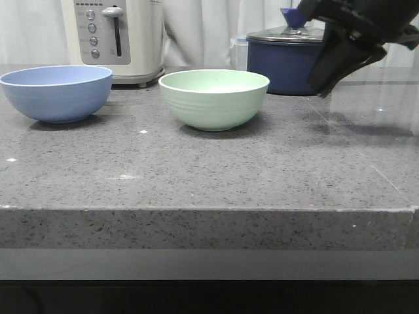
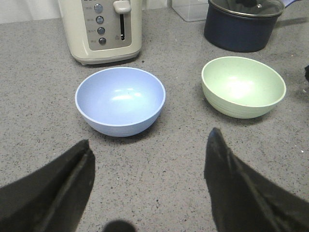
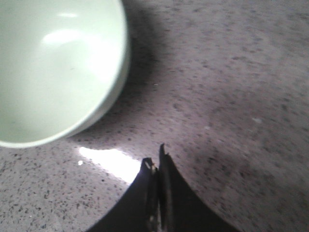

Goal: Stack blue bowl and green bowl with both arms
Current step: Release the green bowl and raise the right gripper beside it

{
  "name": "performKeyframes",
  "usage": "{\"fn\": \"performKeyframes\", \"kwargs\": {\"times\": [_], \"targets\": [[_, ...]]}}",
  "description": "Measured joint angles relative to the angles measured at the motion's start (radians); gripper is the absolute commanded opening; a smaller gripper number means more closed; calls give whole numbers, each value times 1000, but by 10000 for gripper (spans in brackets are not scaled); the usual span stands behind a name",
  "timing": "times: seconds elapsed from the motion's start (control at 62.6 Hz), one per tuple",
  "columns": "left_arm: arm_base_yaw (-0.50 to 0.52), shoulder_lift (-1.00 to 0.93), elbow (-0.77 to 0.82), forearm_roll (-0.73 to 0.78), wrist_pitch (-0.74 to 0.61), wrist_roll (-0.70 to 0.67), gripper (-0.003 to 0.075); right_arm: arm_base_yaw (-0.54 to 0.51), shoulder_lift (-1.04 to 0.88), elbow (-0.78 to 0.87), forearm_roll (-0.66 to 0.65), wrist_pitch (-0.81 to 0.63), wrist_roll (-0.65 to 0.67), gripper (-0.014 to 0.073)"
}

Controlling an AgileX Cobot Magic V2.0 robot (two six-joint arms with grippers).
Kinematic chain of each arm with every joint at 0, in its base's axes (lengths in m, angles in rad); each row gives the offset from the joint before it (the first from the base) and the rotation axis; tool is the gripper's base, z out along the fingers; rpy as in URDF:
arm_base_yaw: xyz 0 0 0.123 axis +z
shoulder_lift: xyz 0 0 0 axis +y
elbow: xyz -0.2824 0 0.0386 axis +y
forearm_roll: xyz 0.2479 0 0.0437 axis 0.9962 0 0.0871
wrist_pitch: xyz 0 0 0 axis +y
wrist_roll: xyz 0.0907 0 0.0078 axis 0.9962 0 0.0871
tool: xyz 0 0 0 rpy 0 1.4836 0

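The blue bowl [image 1: 56,92] stands upright on the grey stone counter [image 1: 216,170] at the left, and the green bowl [image 1: 214,98] stands upright near the middle, apart from it. Both are empty. In the left wrist view the blue bowl [image 2: 120,100] and green bowl [image 2: 243,86] lie beyond my left gripper [image 2: 149,145], whose fingers are spread wide over bare counter with nothing between them. My right gripper [image 1: 325,88] hangs above the counter to the right of the green bowl. Its fingers [image 3: 155,157] are pressed together with nothing held, beside the green bowl [image 3: 55,67].
A cream toaster [image 1: 114,36] stands behind the blue bowl. A dark navy lidded saucepan [image 1: 285,55] and a clear container [image 2: 190,8] sit behind the green bowl. The counter's front edge [image 1: 209,209] runs across the near side.
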Motion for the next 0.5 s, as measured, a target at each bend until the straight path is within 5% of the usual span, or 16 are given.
{"fn": "performKeyframes", "kwargs": {"times": [0.24,0.495], "targets": [[0,0,0,0,0,0,473,2,48,11,228,-27,-254,-60],[0,0,0,0,0,0,473,2,68,11,268,-42,-299,-64]]}}
